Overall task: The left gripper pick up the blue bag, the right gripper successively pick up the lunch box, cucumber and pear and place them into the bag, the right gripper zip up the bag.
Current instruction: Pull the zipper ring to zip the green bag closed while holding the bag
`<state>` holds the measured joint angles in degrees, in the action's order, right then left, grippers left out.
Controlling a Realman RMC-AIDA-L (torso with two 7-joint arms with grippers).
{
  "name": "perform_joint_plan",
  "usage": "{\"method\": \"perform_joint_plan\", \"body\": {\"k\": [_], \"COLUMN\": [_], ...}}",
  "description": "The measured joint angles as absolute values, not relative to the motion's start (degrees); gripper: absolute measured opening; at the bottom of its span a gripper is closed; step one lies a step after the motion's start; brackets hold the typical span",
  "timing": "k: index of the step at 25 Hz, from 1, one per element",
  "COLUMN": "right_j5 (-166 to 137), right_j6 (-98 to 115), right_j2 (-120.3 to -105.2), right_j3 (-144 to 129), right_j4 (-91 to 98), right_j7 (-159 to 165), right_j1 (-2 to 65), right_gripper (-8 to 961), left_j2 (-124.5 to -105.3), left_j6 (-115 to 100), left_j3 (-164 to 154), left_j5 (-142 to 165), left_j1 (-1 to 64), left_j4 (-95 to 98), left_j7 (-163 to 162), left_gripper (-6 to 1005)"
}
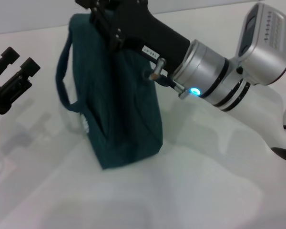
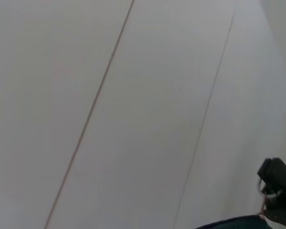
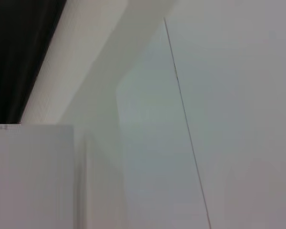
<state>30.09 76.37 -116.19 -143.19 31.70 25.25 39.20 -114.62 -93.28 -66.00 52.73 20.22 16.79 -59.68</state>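
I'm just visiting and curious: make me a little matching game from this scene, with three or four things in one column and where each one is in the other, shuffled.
Things:
1. bag
2. left gripper
3. right gripper
4. blue light

Places or states:
A. on the silver wrist of the right arm
B. at the top of the bag
C. standing upright on the white table
D. at the left edge of the head view, clear of the bag

Pairs: 1-C, 2-D, 3-B, 4-A
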Motion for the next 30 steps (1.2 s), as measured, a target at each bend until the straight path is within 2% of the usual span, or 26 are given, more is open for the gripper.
{"method": "perform_joint_plan", "body": {"k": [13, 20, 24, 30], "right_j5": [33.5, 32.8, 32.7, 32.1], "right_j6": [71.3, 70.6, 70.7, 70.8], "right_j2": [-116.18, -116.19, -116.19, -116.19], "right_j3": [-143.1, -143.7, -143.8, -143.4], "right_j4": [31.7, 31.2, 31.2, 31.2], "right_j7": [24.9, 24.6, 25.8, 27.5], "right_j1": [39.5, 39.1, 39.3, 37.4], "right_gripper": [107, 118, 124, 247], "left_j2": [-115.07, -118.71, -119.48, -119.56], "left_j6": [-100.2, -102.9, -103.1, -104.7], "left_j3": [-66.5, -66.5, -66.5, -71.6], "left_j5": [61.7, 68.3, 69.8, 73.7], "left_j1": [18.1, 18.2, 19.0, 23.4], "left_j4": [18.5, 21.1, 20.5, 20.4], "left_j7": [-60.8, -54.7, -51.4, -52.2], "left_gripper": [803, 803, 802, 801]}}
